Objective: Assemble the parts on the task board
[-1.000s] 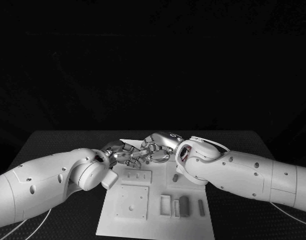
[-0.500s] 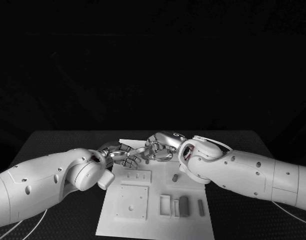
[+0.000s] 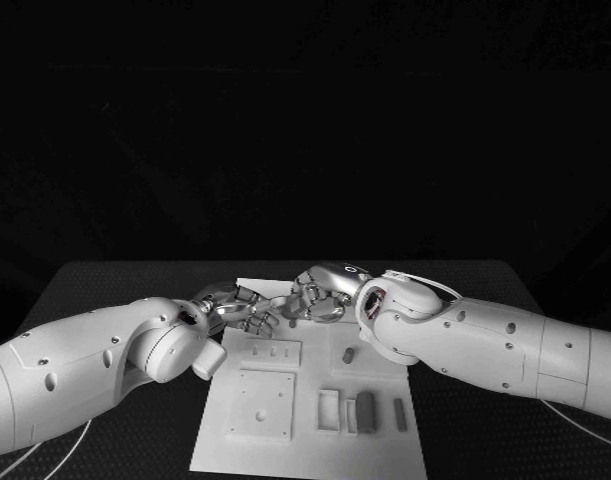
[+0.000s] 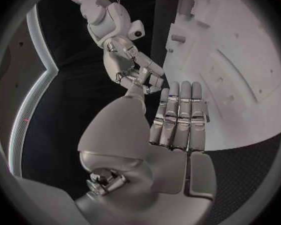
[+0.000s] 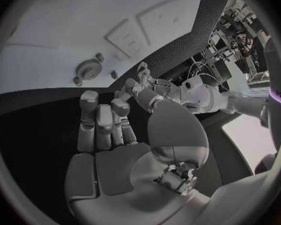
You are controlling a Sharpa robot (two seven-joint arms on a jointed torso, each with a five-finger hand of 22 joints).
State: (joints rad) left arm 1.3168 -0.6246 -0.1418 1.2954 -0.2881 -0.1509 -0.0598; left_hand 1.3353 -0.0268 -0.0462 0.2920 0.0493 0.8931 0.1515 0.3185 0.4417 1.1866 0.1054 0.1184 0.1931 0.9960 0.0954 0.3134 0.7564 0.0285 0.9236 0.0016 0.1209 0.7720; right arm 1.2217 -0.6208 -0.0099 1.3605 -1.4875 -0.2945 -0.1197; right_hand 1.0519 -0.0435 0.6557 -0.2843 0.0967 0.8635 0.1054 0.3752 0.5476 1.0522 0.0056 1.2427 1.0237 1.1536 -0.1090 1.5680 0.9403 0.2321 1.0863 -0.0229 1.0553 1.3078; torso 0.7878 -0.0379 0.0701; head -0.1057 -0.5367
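Below both hands' fingers [image 3: 266, 318], task board [image 3: 310, 440]

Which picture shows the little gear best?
The right wrist view: the gear lies in plain sight on the white board, teeth visible, beyond the right hand. In the head view and left wrist view I cannot make it out.

Matt white task board [image 3: 312, 440]; glossy metal left hand [image 3: 236, 306].
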